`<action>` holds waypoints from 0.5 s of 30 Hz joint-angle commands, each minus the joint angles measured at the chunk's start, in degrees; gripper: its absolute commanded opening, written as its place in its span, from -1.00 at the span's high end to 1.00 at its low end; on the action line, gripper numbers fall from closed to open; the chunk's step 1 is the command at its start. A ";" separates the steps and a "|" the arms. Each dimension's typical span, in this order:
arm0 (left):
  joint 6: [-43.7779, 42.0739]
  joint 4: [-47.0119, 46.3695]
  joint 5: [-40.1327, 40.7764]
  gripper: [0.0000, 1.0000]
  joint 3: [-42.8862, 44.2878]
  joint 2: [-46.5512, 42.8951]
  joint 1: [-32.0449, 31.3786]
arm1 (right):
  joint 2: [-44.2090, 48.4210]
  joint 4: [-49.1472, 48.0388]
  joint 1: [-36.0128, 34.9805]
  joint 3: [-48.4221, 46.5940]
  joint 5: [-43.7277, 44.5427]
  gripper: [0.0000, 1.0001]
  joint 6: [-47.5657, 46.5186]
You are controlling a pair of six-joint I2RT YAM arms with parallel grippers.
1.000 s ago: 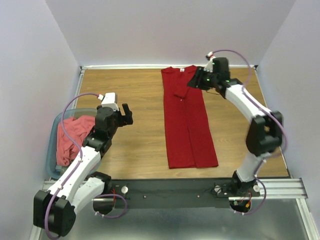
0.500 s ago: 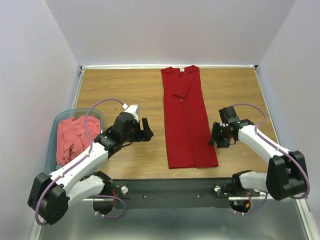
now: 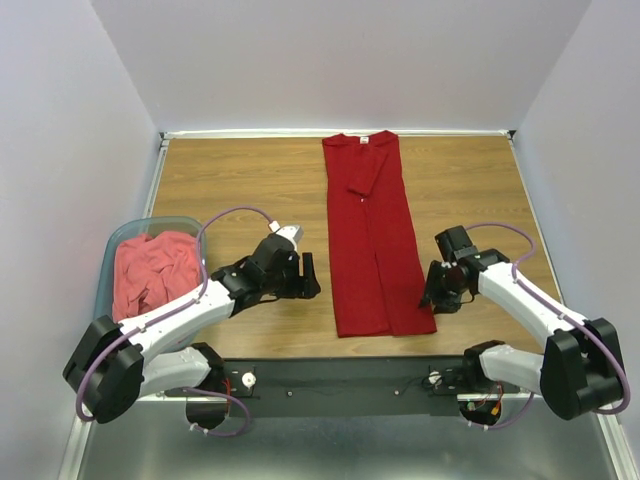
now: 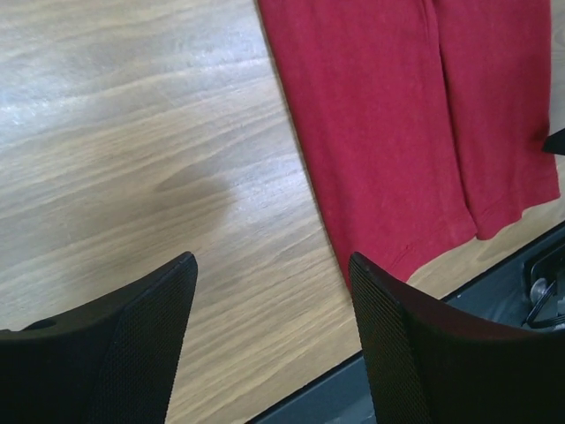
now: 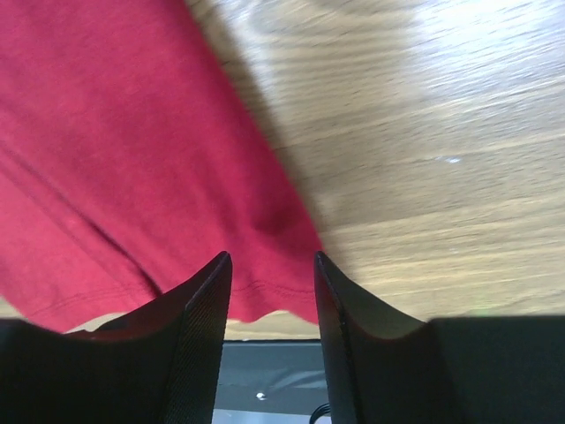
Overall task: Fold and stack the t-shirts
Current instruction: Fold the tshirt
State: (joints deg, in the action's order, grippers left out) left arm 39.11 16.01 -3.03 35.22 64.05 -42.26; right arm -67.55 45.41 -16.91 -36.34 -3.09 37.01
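Matt cloth t-shirt (image 3: 372, 240); glossy wood table (image 3: 240, 170)

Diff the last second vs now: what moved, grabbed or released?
Right end effector swung from the collar end of the crimson t-shirt to its near right corner. Left end effector moved from the tub toward the near left hem. Both open, nothing grabbed. Shirt, tub, pink t-shirt unmoved.

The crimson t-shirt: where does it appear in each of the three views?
Top external: crimson t-shirt, a long strip at centre.
Left wrist: crimson t-shirt fills the upper right.
Right wrist: crimson t-shirt covers the left half.
Shared landmark: its near hem, beside the front edge of the table.
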 commanded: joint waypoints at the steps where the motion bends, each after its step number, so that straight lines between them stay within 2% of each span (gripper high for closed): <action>1: 0.26 -0.01 1.09 -0.47 1.69 0.81 -1.77 | 1.98 -0.32 -1.90 0.39 -0.16 0.03 3.85; 3: 0.17 0.07 1.27 -0.40 1.87 0.81 -2.21 | 0.41 -0.50 -3.21 0.92 -0.25 0.07 4.55; 8: 0.70 0.42 1.80 -0.35 1.17 -0.15 -2.83 | 0.49 -1.37 -11.73 -1.45 2.83 0.10 10.26; 15: 0.88 1.48 2.06 -0.33 0.90 -1.21 -3.18 | -6.01 -6.64 -14.82 0.83 2.22 0.24 11.67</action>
State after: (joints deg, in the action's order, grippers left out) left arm 39.44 16.08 -2.22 35.24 64.38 -44.77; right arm -71.33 42.50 -30.09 -36.45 -2.33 45.76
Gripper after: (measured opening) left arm 0.667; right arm 0.389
